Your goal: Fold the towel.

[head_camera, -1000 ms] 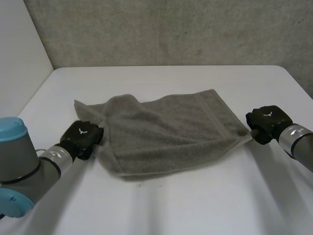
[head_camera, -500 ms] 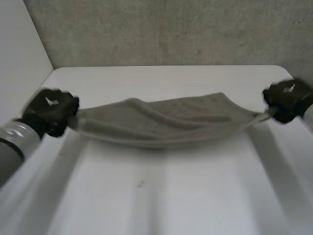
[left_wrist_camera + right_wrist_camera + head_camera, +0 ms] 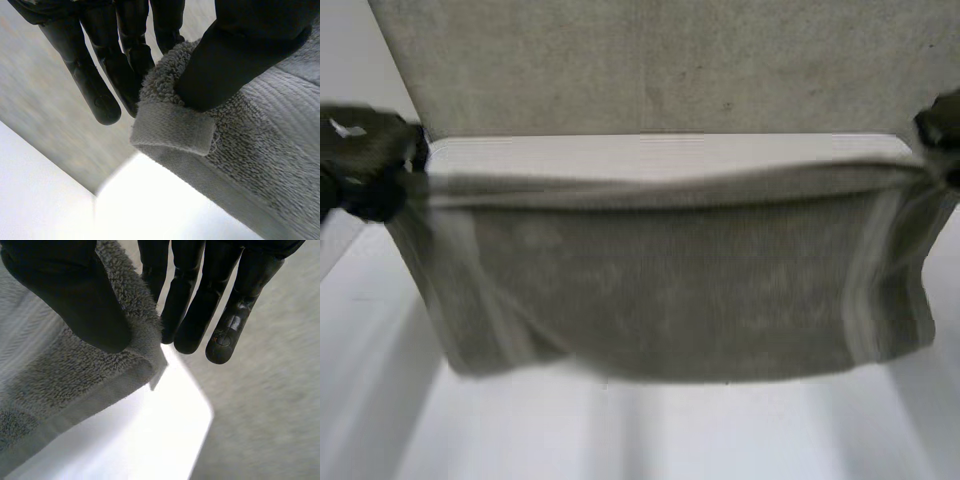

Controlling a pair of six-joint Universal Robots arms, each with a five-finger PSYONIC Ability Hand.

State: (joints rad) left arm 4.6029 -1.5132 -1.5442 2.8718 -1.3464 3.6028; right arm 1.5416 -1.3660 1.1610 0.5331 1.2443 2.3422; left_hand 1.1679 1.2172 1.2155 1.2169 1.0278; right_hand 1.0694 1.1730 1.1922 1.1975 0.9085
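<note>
A grey towel [image 3: 670, 290] hangs stretched in the air above the white table [image 3: 650, 150], its lower edge loose. My left hand [image 3: 365, 160] holds its upper left corner; in the left wrist view the thumb [image 3: 240, 55] pinches the hemmed corner of the towel [image 3: 172, 130] against the fingers [image 3: 122, 55]. My right hand [image 3: 942, 125] holds the upper right corner; in the right wrist view the thumb [image 3: 75, 295] presses the towel [image 3: 75, 375] against the fingers [image 3: 195, 300].
A grey wall [image 3: 650, 60] rises right behind the table's far edge. A lighter wall [image 3: 360, 70] stands at the left. The table's far right corner [image 3: 200, 410] lies below my right hand.
Both hands have risen and moved apart, lifting the towel from the table. It was crumpled; it now hangs flat and taut between them.
</note>
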